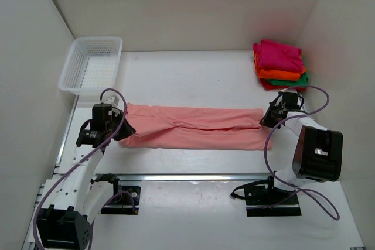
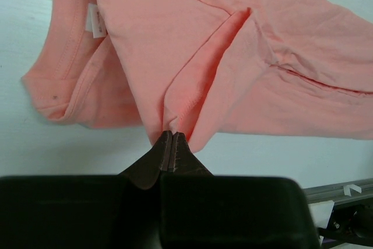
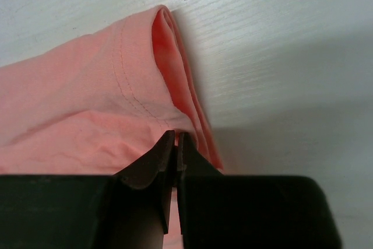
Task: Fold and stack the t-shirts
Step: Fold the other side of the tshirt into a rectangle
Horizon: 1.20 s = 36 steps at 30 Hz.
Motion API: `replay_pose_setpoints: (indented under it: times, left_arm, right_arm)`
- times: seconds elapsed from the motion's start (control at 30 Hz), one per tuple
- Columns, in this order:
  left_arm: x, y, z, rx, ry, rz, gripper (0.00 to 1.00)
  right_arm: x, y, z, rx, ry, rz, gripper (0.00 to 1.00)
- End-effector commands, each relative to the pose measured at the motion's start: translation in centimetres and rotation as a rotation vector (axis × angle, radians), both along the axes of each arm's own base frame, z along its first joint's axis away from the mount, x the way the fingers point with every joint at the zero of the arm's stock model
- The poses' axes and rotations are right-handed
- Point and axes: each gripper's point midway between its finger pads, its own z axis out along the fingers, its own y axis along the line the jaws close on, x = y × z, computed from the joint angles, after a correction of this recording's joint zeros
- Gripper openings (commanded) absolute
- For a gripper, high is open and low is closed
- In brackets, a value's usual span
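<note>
Shows a pink shirt spread as a long folded band across the counter, left to right. Held at both ends, probably to keep it taut and flat for the next fold. Clamped near the collar, on a raised pleat, by the left jaws; at the hem corner by the right jaws. Kept well apart from the folded stack at the far right.

salmon-pink shirt: cut off at right edge | neck tag: print unreadable | green shirt: mostly covered
</note>
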Motion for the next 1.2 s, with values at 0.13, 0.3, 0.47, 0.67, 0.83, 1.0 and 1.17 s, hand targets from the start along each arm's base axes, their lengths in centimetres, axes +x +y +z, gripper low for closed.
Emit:
replay_pose_setpoints:
  times: [0.13,0.3,0.47,0.67,0.83,1.0,1.17]
  left_arm:
    - [-1.9,0.6,-0.8,0.018,0.049,0.015,0.0]
    - [-2.8,0.8,-2.3,0.022,0.081,0.022,0.0]
    - [-3.0,1.2,-2.7,0.036,0.089,0.027,0.0]
    - [-3.2,0.7,-2.9,0.017,0.089,0.019,0.0]
    - [-3.2,0.4,-2.9,0.004,0.084,0.015,0.0]
    - [-3.3,0.3,-3.7,-0.001,0.09,0.021,0.0]
    - [-3.7,0.1,-4.8,0.009,0.145,0.021,0.0]
  right_arm:
    - [0.9,-0.9,0.7,-0.038,-0.006,-0.01,0.02]
    - [0.1,-1.8,0.5,-0.075,0.034,-0.049,0.29]
    - [1.3,-2.0,3.1,-0.099,-0.063,-0.053,0.42]
    - [3.9,0.0,5.0,-0.07,-0.151,0.032,0.42]
    - [5.5,1.7,5.1,0.0,-0.182,0.103,0.34]
    - [5.9,3.1,4.5,0.043,-0.183,0.136,0.19]
    - [5.0,4.0,2.3,0.058,-0.119,0.142,0.21]
